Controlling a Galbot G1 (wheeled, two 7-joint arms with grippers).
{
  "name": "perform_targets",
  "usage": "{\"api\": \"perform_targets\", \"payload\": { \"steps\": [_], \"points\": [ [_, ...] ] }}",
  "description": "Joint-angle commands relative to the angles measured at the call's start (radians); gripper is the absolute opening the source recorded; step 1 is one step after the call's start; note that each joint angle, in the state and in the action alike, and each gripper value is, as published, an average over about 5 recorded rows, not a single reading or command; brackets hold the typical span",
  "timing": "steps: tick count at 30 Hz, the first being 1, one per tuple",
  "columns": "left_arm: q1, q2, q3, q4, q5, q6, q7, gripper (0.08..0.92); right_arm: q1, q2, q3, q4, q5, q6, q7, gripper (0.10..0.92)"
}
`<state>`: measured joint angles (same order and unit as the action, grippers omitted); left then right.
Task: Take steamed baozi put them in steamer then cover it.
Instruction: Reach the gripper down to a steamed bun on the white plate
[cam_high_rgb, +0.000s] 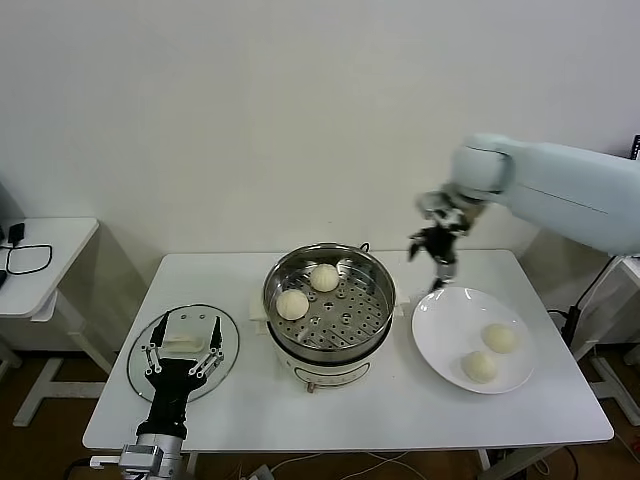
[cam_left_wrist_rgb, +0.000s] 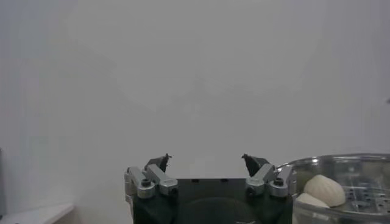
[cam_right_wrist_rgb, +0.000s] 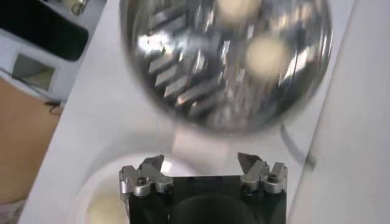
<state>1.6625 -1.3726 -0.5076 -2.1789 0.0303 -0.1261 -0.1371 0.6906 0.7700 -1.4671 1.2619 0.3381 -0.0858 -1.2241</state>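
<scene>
The steel steamer (cam_high_rgb: 350, 322) stands mid-table with two baozi on its perforated tray, one at the back (cam_high_rgb: 323, 277) and one at the left (cam_high_rgb: 292, 304). Two more baozi (cam_high_rgb: 499, 337) (cam_high_rgb: 480, 366) lie on the white plate (cam_high_rgb: 445, 330) to its right. My right gripper (cam_high_rgb: 437, 262) hangs open and empty above the plate's far edge. Its wrist view looks down on the steamer (cam_right_wrist_rgb: 183, 79), the baozi (cam_right_wrist_rgb: 265, 55) in it and the plate (cam_right_wrist_rgb: 91, 179); the gripper (cam_right_wrist_rgb: 201, 161) is empty. My left gripper (cam_high_rgb: 183, 345) is open over the glass lid (cam_high_rgb: 138, 372).
The left wrist view shows that gripper (cam_left_wrist_rgb: 207, 161) facing the bare wall, with the steamer's rim (cam_left_wrist_rgb: 353, 159) and a baozi (cam_left_wrist_rgb: 325, 189) beside it. A small white side table (cam_high_rgb: 60, 245) with a black cable stands off to the left.
</scene>
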Motion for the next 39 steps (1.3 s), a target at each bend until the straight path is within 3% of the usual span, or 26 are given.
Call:
{"api": "perform_targets", "payload": {
  "steps": [1, 14, 39],
  "points": [
    [0.005, -0.001, -0.008, 0.000, 0.001, 0.000, 0.000, 0.823, -0.217, -0.212, 0.090, -0.017, -0.149, 0.052, -0.037, 0.823],
    [0.017, -0.005, -0.027, 0.008, 0.001, -0.005, -0.010, 0.823, -0.452, -0.167, 0.236, -0.074, -0.250, 0.050, -0.013, 0.823],
    [0.018, -0.009, -0.017, 0.001, 0.000, 0.000, -0.017, 0.823, -0.507, -0.139, 0.263, -0.101, -0.244, 0.006, 0.081, 0.795]
  ]
}}
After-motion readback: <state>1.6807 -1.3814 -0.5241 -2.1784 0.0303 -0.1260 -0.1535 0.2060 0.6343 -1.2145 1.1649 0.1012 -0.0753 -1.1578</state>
